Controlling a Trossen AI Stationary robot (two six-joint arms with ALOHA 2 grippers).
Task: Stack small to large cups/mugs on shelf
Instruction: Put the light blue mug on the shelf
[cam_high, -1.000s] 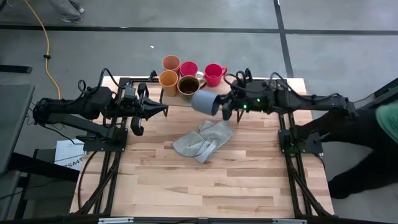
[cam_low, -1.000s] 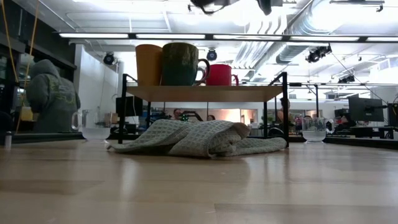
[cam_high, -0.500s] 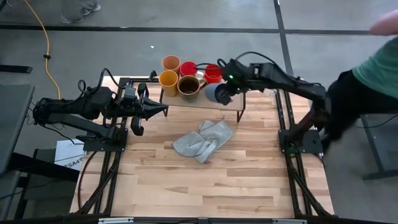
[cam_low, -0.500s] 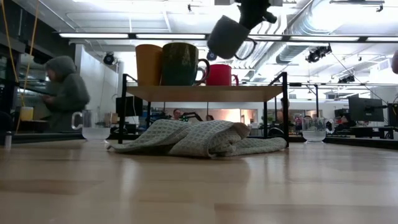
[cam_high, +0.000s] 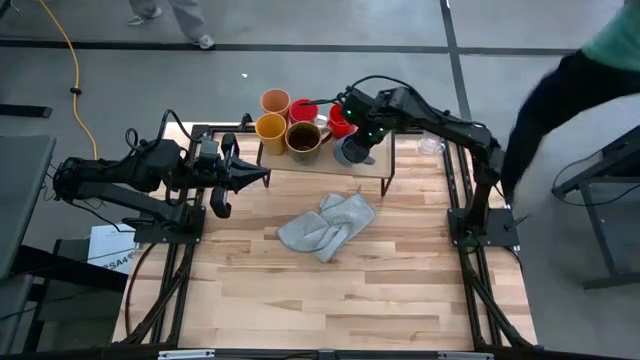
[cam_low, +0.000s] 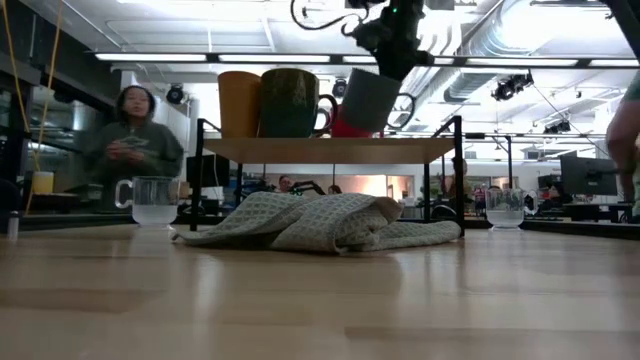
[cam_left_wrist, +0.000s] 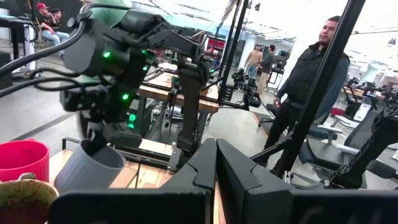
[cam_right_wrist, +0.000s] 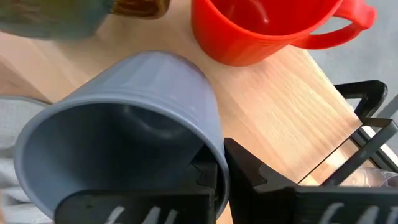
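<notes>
Right gripper (cam_high: 357, 143): mine, reaching over the shelf (cam_high: 372, 170); my fingers are pinched on the rim of the grey-blue mug (cam_high: 352, 151), one inside the wall and one outside.
Grey-blue mug: tilted in my grip, above the shelf board near its right end, just beside a red mug (cam_right_wrist: 267, 28); from the low view I cannot tell whether its base touches the board.
Left gripper (cam_high: 262, 177): pressed together and holding nothing, waiting over the table's left side, near the shelf's left end.
Shelf: at the table's back edge, carrying the yellow mug (cam_high: 271, 127), the brown mug (cam_high: 303, 137), the peach-orange tumbler (cam_high: 275, 102) and two red mugs.
Grey cloth (cam_high: 327, 225): crumpled on the table in front of the shelf.
Glass cup (cam_low: 156, 201): on the table toward its left edge.
</notes>
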